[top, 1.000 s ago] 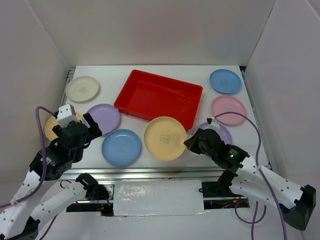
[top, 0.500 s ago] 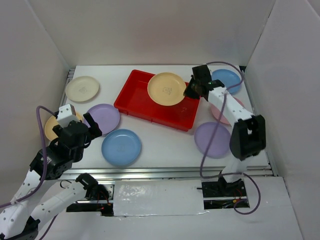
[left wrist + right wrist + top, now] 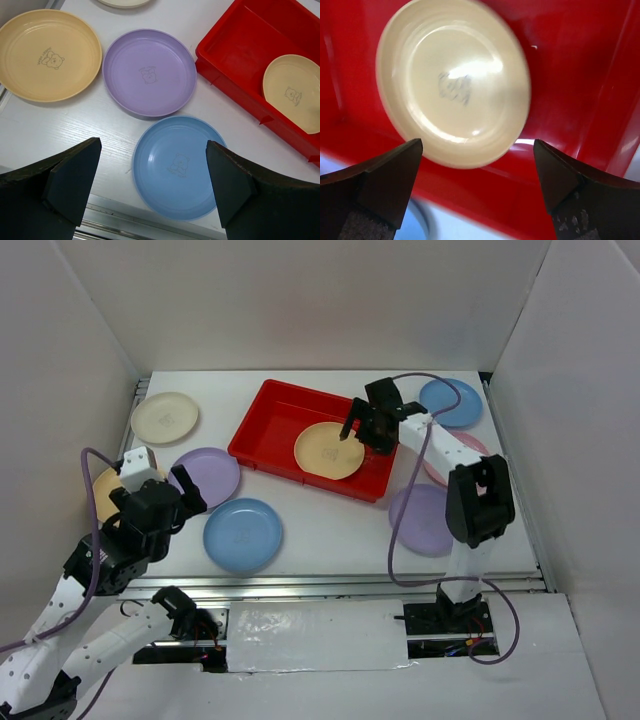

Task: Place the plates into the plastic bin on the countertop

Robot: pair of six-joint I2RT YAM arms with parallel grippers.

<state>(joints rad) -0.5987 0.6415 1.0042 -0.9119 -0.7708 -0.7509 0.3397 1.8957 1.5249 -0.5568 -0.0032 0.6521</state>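
Currently, one yellow-orange plate (image 3: pixel 329 450) is seen lying flat inside the red plastic bin (image 3: pixel 275 420), toward its 3 o'clock end. The right hand (image 3: pixel 357 430) is held just above that plate's 2 o'clock edge, fingers spread wide, nothing gripped. The left hand (image 3: pixel 152 200) is poised at 8 o'clock over the desk (image 3: pixel 330 530), likewise wide and empty, to the left of a blue plate (image 3: pixel 177 165). A purple plate (image 3: pixel 149 71) is set at its 11 o'clock. Toward 3 o'clock, another purple plate (image 3: pixel 425 520) and a second blue plate (image 3: pixel 460 408) are left outside the bin.
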